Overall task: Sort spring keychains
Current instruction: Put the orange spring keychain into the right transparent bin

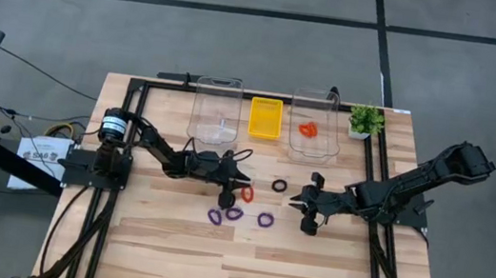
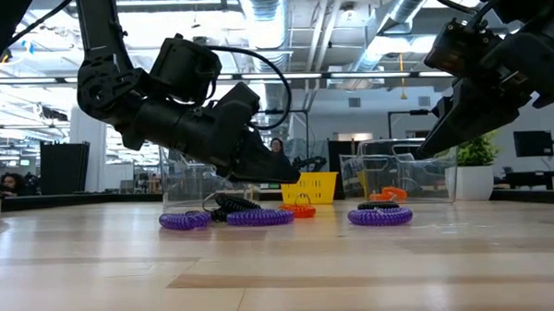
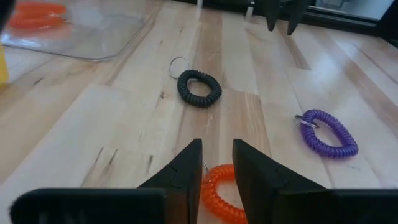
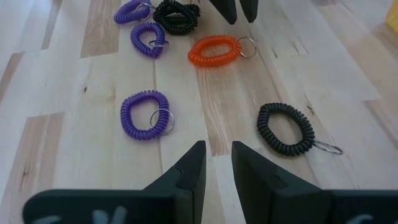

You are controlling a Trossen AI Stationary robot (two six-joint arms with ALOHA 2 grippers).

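**Spring keychains: left pincer positioned over the orange-red loop**

Spring keychains lie loose near the centre of the surface (image 1: 166, 253). An orange-red loop (image 1: 247, 194) sits directly at the left pincer (image 1: 229, 194). A black loop (image 1: 279, 185) lies at its 3 o'clock, and three purple loops (image 1: 234, 214) lie at 6 o'clock. More orange-red loops (image 1: 308, 129) already rest in the right clear bin (image 1: 316, 119) at 12 o'clock, which suggests sorting by colour.

Left arm: extended low across the surface, wrist pitched down. Its fingers (image 3: 186, 174) stand slightly apart, hovering above the orange-red loop without visibly clamping it. Judged purpose: either gripping or releasing this loop.

Right arm: reaches in from 3 o'clock, held low. The right pincer (image 1: 308, 209) is narrowly parted and holds nothing, with the black loop just ahead of it, apparently waiting.
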